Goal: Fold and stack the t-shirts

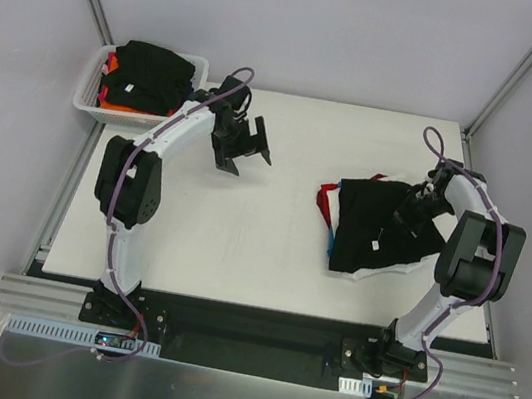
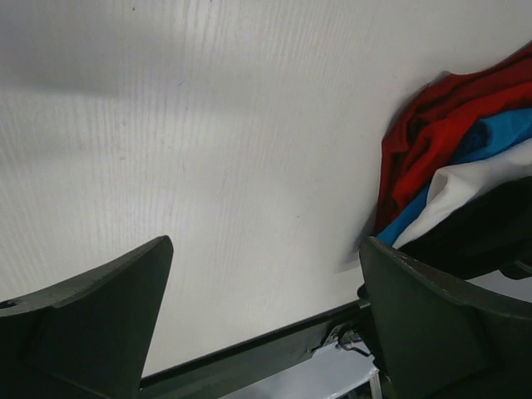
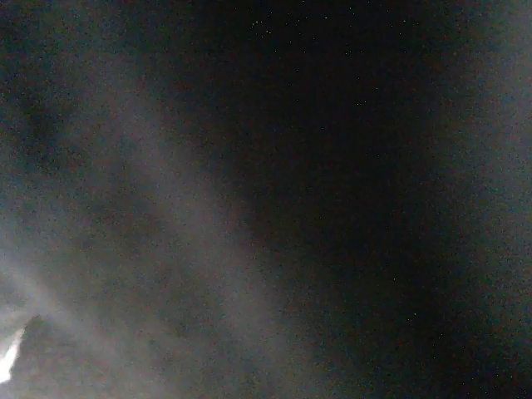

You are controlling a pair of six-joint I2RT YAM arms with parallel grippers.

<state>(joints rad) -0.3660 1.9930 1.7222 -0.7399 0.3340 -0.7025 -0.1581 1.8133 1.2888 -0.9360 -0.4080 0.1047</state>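
A pile of t-shirts lies right of centre on the table, with a black t-shirt (image 1: 372, 232) on top. White (image 1: 368, 272), blue (image 1: 330, 238) and red (image 1: 326, 197) edges stick out beneath it. My right gripper (image 1: 414, 211) is down on the black shirt's right part. Its wrist view shows only dark cloth, so its jaws are hidden. My left gripper (image 1: 241, 147) is open and empty above bare table, left of the pile. The left wrist view shows that gripper (image 2: 266, 245) with the red (image 2: 432, 125), blue (image 2: 503, 129), white (image 2: 465, 187) and black (image 2: 490, 229) shirts at the right.
A white mesh basket (image 1: 89, 91) stands at the table's back left corner. It holds a black shirt (image 1: 150, 68) over an orange one (image 1: 119, 105). The table's front edge (image 2: 274, 353) shows in the left wrist view. Grey walls enclose the back and sides.
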